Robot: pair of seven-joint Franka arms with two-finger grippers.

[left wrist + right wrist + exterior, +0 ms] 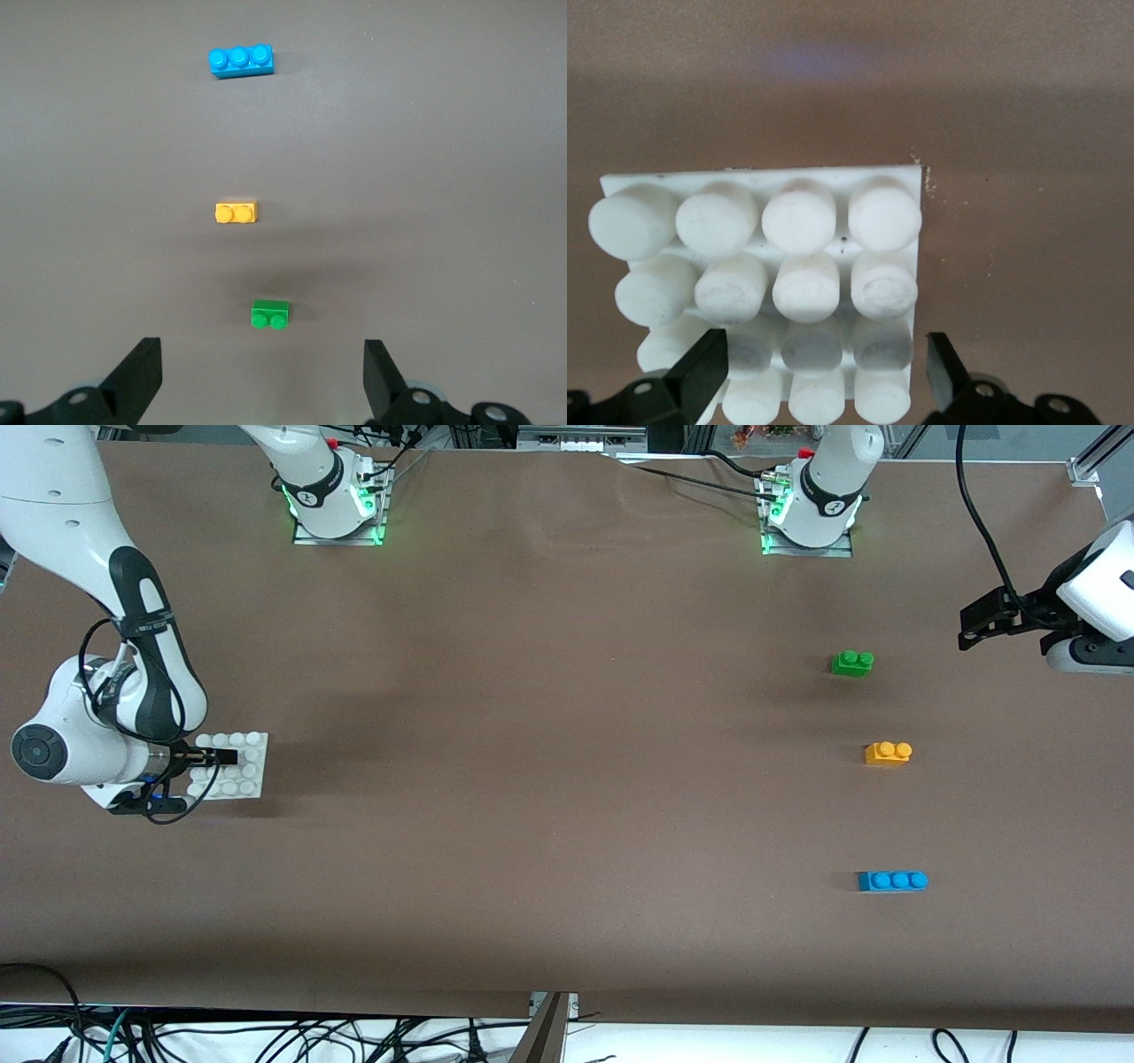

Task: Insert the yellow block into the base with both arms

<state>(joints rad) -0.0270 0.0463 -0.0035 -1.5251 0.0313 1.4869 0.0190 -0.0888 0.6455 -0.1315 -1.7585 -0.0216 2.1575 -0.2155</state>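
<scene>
Front view: left tool point(970, 631) spread above bare table — right tool point(221, 757) spread over base point(252, 771).

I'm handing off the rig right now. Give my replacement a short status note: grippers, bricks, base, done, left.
Left gripper: open, empty, in the air at the left arm's end, near the green brick.
Right gripper: open, low over the base, fingers astride its studs, not clamped.
Yellow block: on the table between the green brick and the blue brick.
Done: nothing picked up.
Left: grasp yellow block, steady base, press block on.
</scene>
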